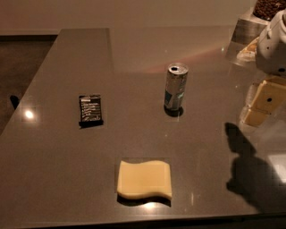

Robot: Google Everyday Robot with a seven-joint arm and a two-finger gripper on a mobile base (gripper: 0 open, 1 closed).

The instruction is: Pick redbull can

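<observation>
Closest to my camera lies a flat pale-yellow sponge with wavy edges. It rests on the glossy grey tabletop near the front edge, roughly centred in the view. Farther back and to the left is a flat black snack wrapper with pale print, lying lengthwise away from me and well apart from the sponge.

Target item: the slim tall silver metal redbull can, with blue-teal patches low on its side. It stands upright, right of centre, behind the sponge and well apart from both the sponge and the snack wrapper. Its top faces up (the pull-tab opening is visible). A small dark shadow sits at its base on the near side. The can stands free on the tabletop.

The gripper has pale yellow end parts below a white rounded arm housing. It is at the right edge of the view, above the table surface, to the right of the redbull can and well apart from it. Whether it is parted or closed I cannot tell from this angle. A dark arm shadow falls on the tabletop below the gripper, toward the front right corner.

At the far right corner stands a shiny metal box with a container of brown pieces above it. One bright light spot reflects on the left of the tabletop. Dark floor shows beyond the left edge, and a pale wall runs behind.
</observation>
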